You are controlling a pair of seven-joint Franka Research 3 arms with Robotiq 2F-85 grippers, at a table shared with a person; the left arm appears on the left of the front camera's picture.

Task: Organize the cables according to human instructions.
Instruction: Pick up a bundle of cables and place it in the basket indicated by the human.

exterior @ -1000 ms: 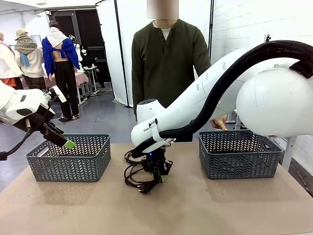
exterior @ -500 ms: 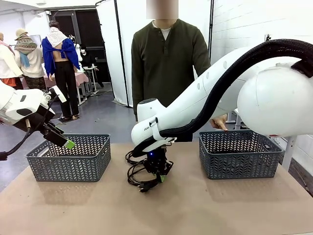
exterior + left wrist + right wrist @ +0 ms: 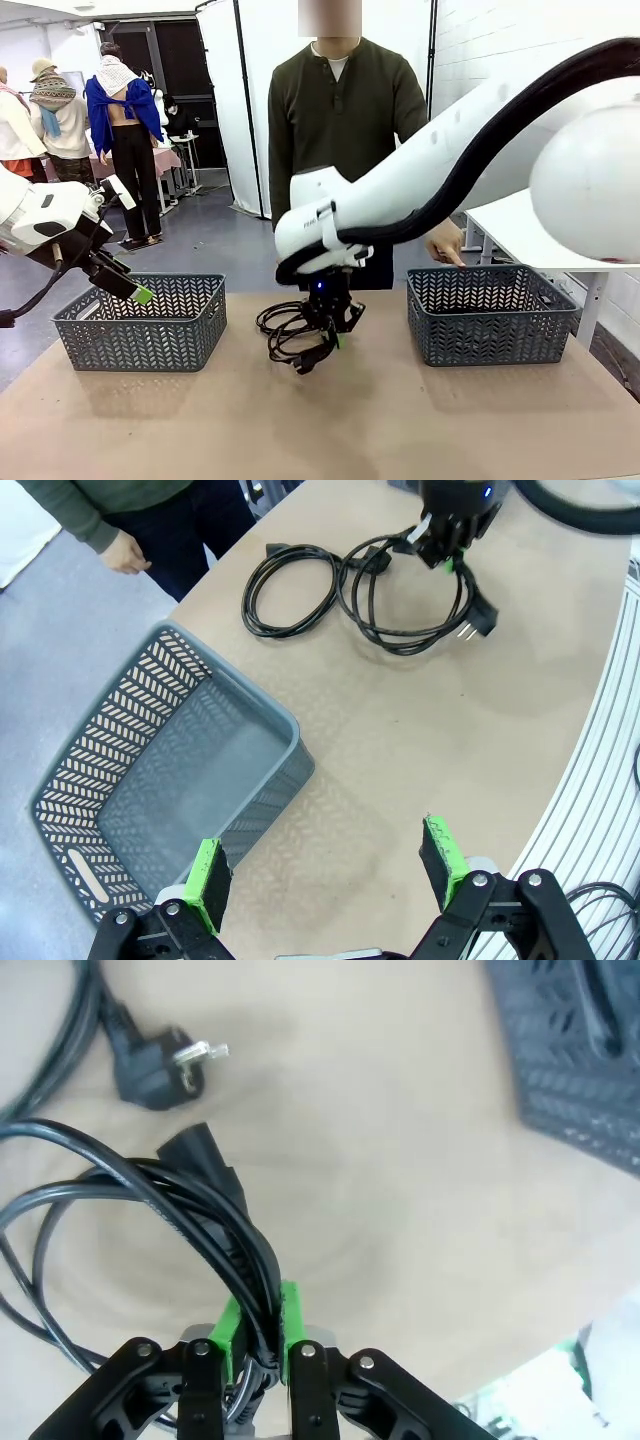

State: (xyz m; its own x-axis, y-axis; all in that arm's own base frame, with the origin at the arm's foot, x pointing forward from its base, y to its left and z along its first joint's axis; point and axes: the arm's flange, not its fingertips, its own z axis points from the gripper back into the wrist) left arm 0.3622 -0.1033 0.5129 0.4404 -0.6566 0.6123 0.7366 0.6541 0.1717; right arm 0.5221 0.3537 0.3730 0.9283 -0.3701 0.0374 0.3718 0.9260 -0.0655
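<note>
My right gripper (image 3: 337,322) is shut on a black cable bundle (image 3: 296,338) and holds it a little above the table's middle. In the right wrist view the green pads (image 3: 229,1332) of the right gripper (image 3: 258,1335) pinch several cable strands (image 3: 190,1205), with a plug (image 3: 160,1066) hanging beyond. From the left wrist, that held bundle (image 3: 412,615) hangs under the right gripper (image 3: 450,548), and a second cable (image 3: 290,588) lies coiled beside it. My left gripper (image 3: 136,291) hovers open over the left basket, its jaws (image 3: 322,870) holding nothing. The human (image 3: 340,130) stands behind the table.
A grey basket (image 3: 140,322) stands at the left, near my left gripper. Another grey basket (image 3: 490,315) stands at the right, with the person's hand (image 3: 447,247) just above its far rim. The table's front is bare.
My right gripper has closed on the cable bundle and risen, lifting it off the table and slightly right. The left arm has stayed still.
</note>
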